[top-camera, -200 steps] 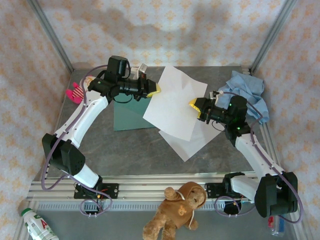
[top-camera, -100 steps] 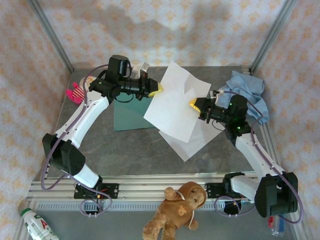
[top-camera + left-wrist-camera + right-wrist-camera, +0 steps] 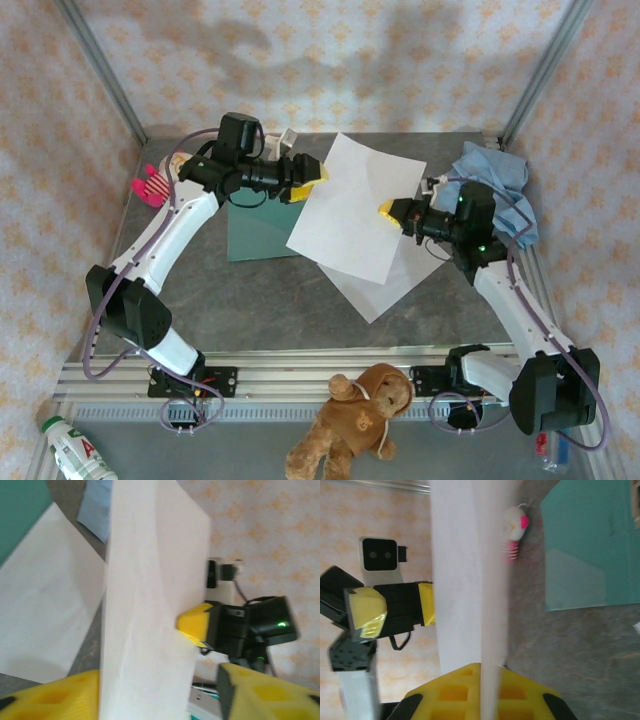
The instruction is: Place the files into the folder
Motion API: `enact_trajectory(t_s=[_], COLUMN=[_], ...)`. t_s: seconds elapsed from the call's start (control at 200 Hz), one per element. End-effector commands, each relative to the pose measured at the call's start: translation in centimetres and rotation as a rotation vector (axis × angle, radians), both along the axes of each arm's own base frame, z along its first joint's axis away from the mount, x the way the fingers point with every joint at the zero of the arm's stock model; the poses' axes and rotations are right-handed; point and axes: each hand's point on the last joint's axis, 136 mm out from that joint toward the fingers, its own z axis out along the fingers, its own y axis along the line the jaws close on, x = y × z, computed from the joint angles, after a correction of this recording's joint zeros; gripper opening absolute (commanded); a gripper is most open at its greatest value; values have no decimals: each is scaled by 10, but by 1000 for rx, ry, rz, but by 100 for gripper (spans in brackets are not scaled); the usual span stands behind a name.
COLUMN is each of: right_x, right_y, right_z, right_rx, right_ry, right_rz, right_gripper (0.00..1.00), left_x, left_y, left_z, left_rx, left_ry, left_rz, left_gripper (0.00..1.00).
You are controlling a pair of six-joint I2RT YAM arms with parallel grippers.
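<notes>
Two white sheets are noted from the top external camera. The upper sheet (image 3: 350, 210) is raised between the arms; the lower sheet (image 3: 378, 285) lies flat on the table (image 3: 260, 300), partly beneath it. The right gripper (image 3: 392, 209), its arm reaching in from the right, is clenched on the upper sheet's right edge. The left gripper (image 3: 312, 180), its forearm level over the teal folder (image 3: 255, 235), sits at the sheet's upper left edge with its fingers spread. The folder lies flat on the table, left of both sheets.

Left wrist camera: the upper sheet (image 3: 150, 605) stands edge-on between the yellow fingers (image 3: 60, 695), which are wide apart and not clamping it. The right gripper's yellow tip (image 3: 192, 625) meets the sheet's far side.

Right wrist camera: the yellow fingers (image 3: 455, 690) are pressed together on the sheet's near edge (image 3: 467, 580). The folder (image 3: 590, 545) lies beyond on the right, with a pink toy (image 3: 514, 535) near it.
</notes>
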Motion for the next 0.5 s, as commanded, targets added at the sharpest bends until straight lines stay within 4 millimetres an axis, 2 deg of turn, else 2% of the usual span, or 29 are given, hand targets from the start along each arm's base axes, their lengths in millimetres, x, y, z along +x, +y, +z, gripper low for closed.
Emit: enact_trajectory(t_s=[0.0, 0.1, 0.12, 0.265, 0.415, 0.495], right_x=[-1, 12, 18, 49, 88, 106], right_y=[-7, -14, -16, -22, -28, -20], right_z=[-3, -5, -13, -27, -43, -44], right_rx=[-178, -302, -335, -475, -573, -614], right_ry=[-60, -61, -40, 10, 57, 50], right_rz=[9, -2, 0, 19, -6, 3], right_gripper=[0, 0, 0, 0, 0, 0], left_x=[8, 13, 13, 13, 10, 3], left_y=[16, 32, 34, 52, 103, 131], left_z=[-12, -36, -41, -63, -88, -95], left_rx=[96, 182, 196, 278, 482, 567], left_ry=[-27, 13, 22, 22, 4, -12], left_rz=[56, 115, 123, 197, 361, 452], left_gripper=[68, 70, 69, 70, 70, 72])
